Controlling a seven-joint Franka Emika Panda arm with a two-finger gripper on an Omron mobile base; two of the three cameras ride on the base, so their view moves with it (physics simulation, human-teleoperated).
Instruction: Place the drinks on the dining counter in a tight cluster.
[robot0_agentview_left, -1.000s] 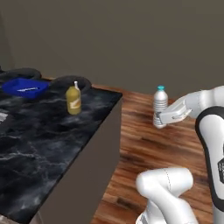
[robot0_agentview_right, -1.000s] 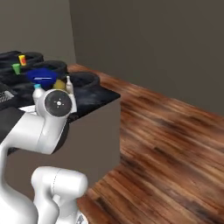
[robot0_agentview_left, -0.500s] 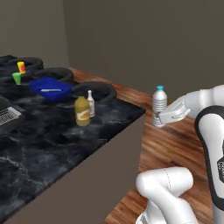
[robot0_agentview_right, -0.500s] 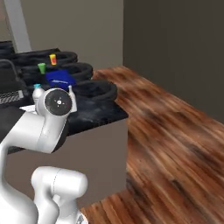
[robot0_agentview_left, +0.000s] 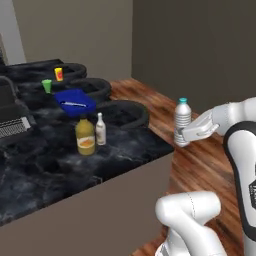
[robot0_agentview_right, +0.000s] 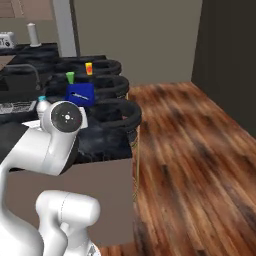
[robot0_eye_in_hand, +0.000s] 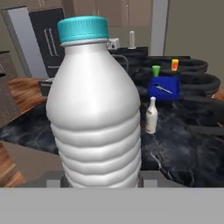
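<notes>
We see the water bottle (robot0_agentview_left: 182, 121), white, ribbed, blue-capped, held upright off the tabletop (robot0_agentview_left: 45, 165) edge above the floor; the fingers (robot0_agentview_left: 192, 132) pinch its lower body.

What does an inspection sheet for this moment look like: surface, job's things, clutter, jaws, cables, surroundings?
Surface: black marble counter with white veins, stool backs along its far edge.
Job's things: juice jug and slim white bottle stand upright close together on the counter; water bottle is held upright in the air, off the counter's corner over the wood floor.
Clutter: blue tray, green cup, yellow cup.
Jaws: gripper shut on the water bottle's lower body.
Cables: nothing seen.
Surroundings: grey-brown walls; further dark counter behind.
</notes>
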